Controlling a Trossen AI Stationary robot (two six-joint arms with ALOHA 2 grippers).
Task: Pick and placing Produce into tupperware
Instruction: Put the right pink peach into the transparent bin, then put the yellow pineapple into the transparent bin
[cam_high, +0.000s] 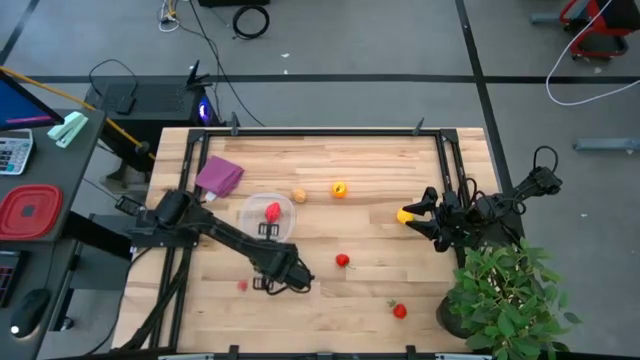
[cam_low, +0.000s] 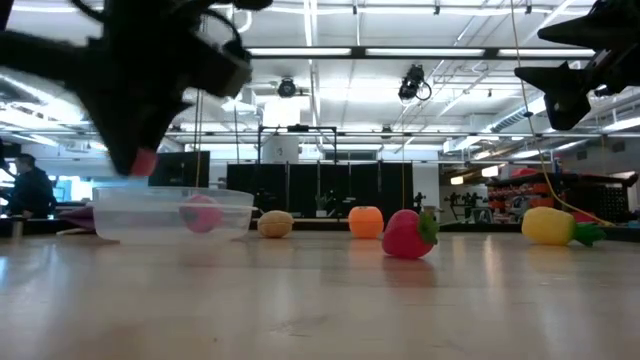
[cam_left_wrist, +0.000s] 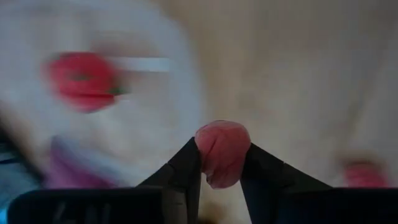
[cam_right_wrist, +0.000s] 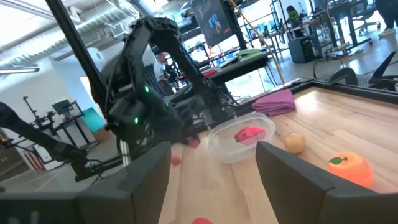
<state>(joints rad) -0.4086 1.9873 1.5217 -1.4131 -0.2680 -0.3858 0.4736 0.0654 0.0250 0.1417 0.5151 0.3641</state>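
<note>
My left gripper (cam_high: 287, 275) is near the table's front, on the near side of the clear round tupperware (cam_high: 268, 213), and is shut on a small pink produce piece (cam_left_wrist: 222, 152). It holds the piece above the table, as the low view (cam_low: 143, 162) shows. The tupperware rests on its base and holds a red-pink piece (cam_high: 273, 211). My right gripper (cam_high: 425, 212) is open at the table's right, raised above a yellow piece (cam_high: 405, 214) that lies on the table (cam_low: 550, 225). My left gripper pinches the pink piece's two opposite sides (cam_left_wrist: 205, 155) between its two fingers. Its rounded end sticks out past the fingertips (cam_left_wrist: 186, 163). The fingers point down toward the table. The piece is lifted clear of the table.
On the table lie a tan piece (cam_high: 298, 196), an orange piece (cam_high: 340, 189), a red strawberry (cam_high: 342, 260), another red piece (cam_high: 399, 310) and a small pink piece (cam_high: 242, 285). A purple cloth (cam_high: 220, 175) lies at the far left. A potted plant (cam_high: 510, 290) stands at the near right corner.
</note>
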